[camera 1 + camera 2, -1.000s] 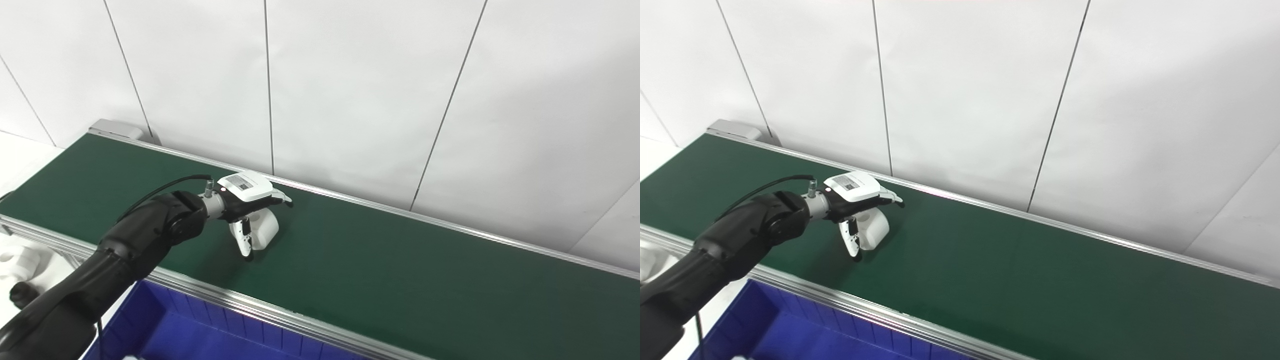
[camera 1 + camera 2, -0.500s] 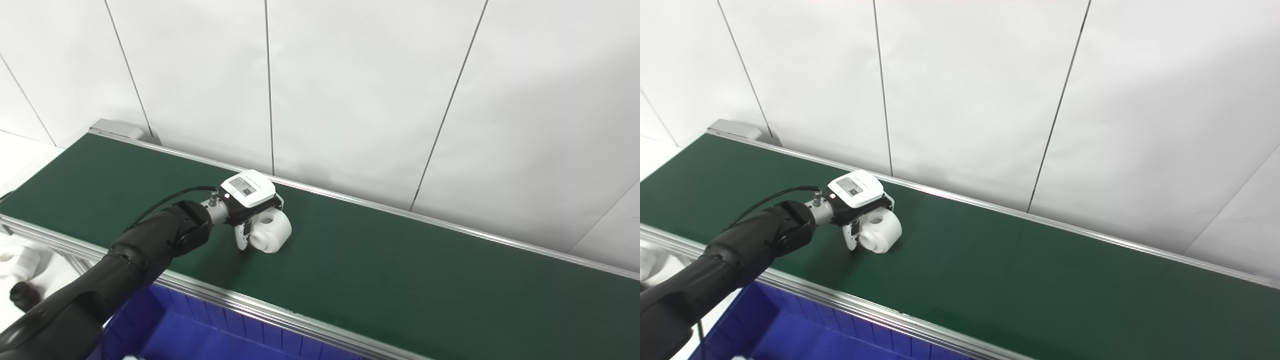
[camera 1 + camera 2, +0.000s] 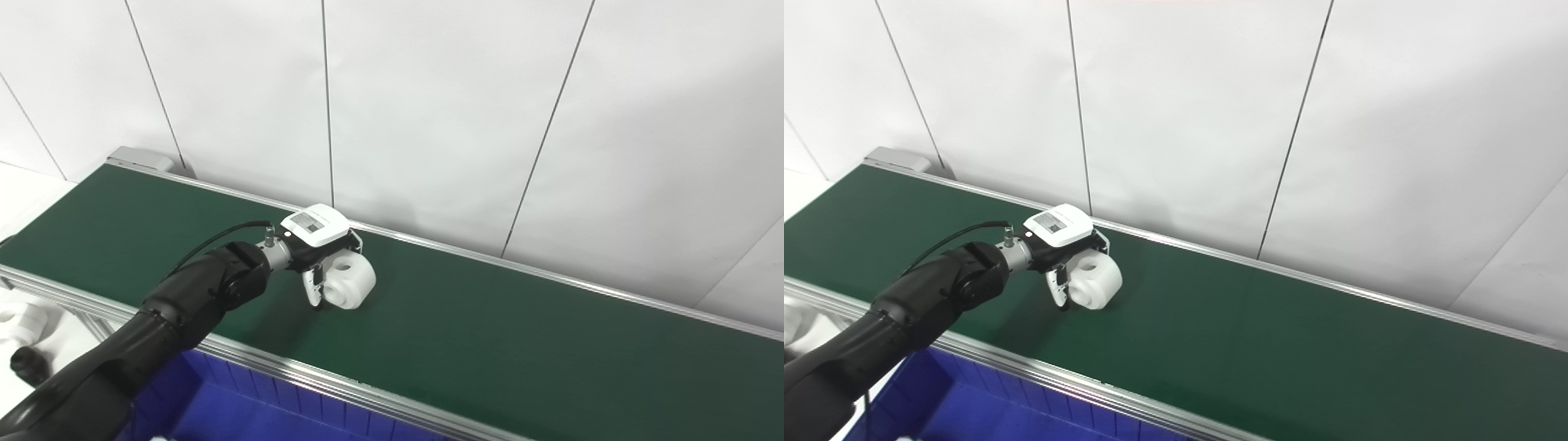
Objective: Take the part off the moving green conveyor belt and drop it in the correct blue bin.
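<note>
Biggest thing in shot is the long dark green conveyor belt [image 3: 490, 343] with its silver aluminium side rails, running diagonally in front of a white panelled wall [image 3: 429, 110]. Below the near rail sits the deep blue plastic bin [image 3: 245, 410] with ribbed walls; only part of it shows, so I can't say which bin is the "correct" one.

Progress-wise, I'd call this the grab stage. The chunky white plastic part [image 3: 349, 280], a rounded block with a hole in its top face, is on the belt near the far rail, not lifted as far as I can tell. Lifting it, carrying it over the near rail and dropping it in the bin are all left to do.

The left hand [image 3: 318, 254], black with a white labelled back plate, reaches across the belt on a black arm coming in from the lower left. It's curled round the part from above and from the left, thumb down the near side, so it looks wrapped onto it. Whether that grip is firm, no idea. The right hand isn't visible.
</note>
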